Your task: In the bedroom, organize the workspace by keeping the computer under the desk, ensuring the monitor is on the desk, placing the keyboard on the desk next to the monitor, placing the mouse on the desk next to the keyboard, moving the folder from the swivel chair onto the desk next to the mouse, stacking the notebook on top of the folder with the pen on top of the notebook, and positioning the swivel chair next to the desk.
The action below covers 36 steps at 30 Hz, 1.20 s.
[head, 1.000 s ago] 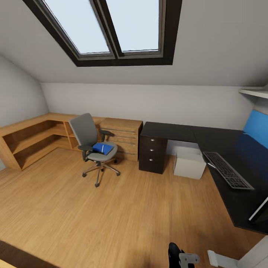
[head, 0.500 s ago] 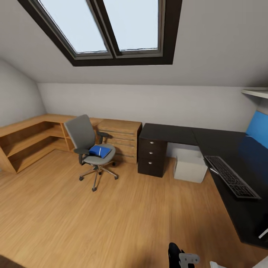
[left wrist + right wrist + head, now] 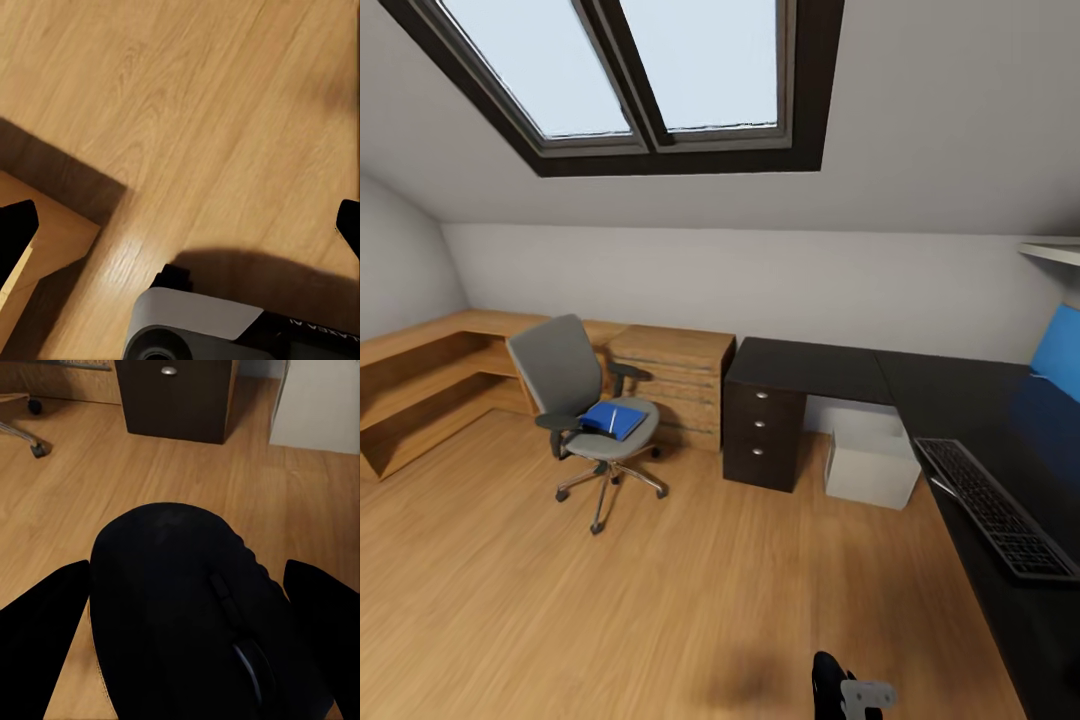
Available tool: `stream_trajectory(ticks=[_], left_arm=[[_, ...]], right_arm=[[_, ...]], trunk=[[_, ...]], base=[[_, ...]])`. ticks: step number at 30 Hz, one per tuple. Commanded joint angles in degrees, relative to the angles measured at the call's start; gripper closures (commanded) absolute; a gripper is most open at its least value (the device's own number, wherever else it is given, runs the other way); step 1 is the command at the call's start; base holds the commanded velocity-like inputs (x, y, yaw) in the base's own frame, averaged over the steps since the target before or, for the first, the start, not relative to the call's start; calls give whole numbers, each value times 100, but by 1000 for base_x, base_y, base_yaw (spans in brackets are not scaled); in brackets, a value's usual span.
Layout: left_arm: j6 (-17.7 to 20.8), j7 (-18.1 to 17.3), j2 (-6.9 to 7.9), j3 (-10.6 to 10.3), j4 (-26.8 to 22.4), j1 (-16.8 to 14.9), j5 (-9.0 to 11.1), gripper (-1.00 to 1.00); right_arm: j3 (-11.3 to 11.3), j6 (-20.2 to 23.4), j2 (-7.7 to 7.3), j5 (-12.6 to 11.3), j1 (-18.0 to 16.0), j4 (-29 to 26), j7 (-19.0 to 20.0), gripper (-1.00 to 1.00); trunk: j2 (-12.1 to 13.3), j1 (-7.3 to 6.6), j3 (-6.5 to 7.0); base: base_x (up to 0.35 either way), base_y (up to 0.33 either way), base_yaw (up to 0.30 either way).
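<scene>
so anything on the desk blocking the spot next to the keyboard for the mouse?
Nothing visible does. The mouse sits between the right claw's fingers; the dark desk looks bare but for a thin silvery thing beside the keyboard, though its near end is cut off.

Soft, even daylight fills the room from the skylight, whose panes are pale and washed out. The wooden floor is bright, with a faint blurred shadow near the head view's lower edge. Straight lines bow toward that view's edges. In the left wrist view, a dark soft-edged shadow lies on the boards.
</scene>
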Motion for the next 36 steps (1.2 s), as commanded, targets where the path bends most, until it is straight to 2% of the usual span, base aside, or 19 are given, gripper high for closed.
stream_trajectory(ticks=[1,34,35,36], left_arm=[[-23,28,2,-44,3,-5,57,-100],[-42,19,6,-44,3,-3,56,-100],[-69,19,5,-44,3,-4,55,-100],[-361,19,1,-44,3,-3,59,-100]], right_arm=[[-42,-16,5,54,-1,4,-15,100],[-42,-1,4,60,-4,4,-15,100],[-42,0,1,61,-4,4,-15,100],[-42,-1,-3,58,-3,4,-15,100]], trunk=[[-5,4,-7],[-5,4,-7],[-5,4,-7],[-5,4,-7]], base=[[318,-76,0],[319,-21,0],[321,0,0],[321,0,0]])
